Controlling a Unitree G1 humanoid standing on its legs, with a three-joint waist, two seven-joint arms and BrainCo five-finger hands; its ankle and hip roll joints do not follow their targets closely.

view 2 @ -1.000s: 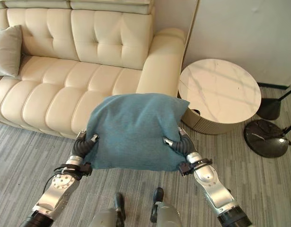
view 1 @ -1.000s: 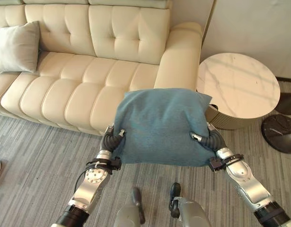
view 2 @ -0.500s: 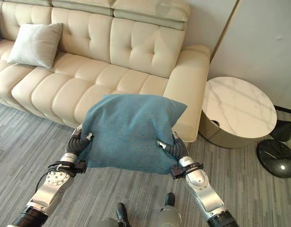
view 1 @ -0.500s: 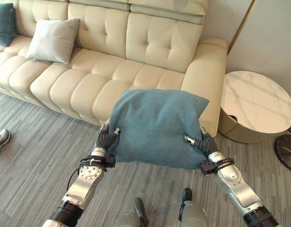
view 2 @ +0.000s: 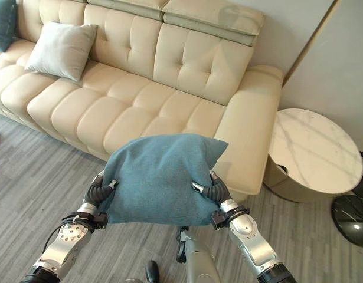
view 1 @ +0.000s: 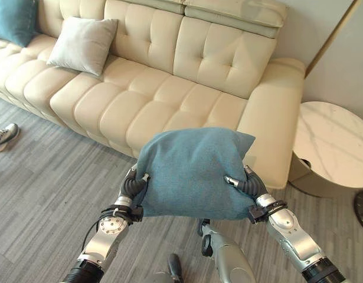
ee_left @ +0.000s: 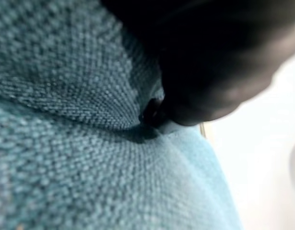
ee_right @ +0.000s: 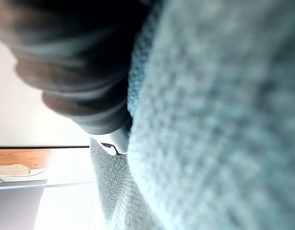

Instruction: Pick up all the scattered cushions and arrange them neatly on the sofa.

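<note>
Teal cushion (view 1: 190,174) held before sofa (view 1: 169,100); grey cushion (view 1: 82,45) on seat.

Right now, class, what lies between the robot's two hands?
The blue cushion, gripped at its sides by the left hand and right hand, as both eye views show.

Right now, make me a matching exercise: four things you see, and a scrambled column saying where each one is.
1. blue cushion
2. grey cushion
3. round table
4. shoe

a. on the floor in front of the sofa
b. leaning on the sofa's backrest
c. held between the left robot hand and the right robot hand
d. beside the sofa's armrest

1-c, 2-b, 3-d, 4-a
</note>
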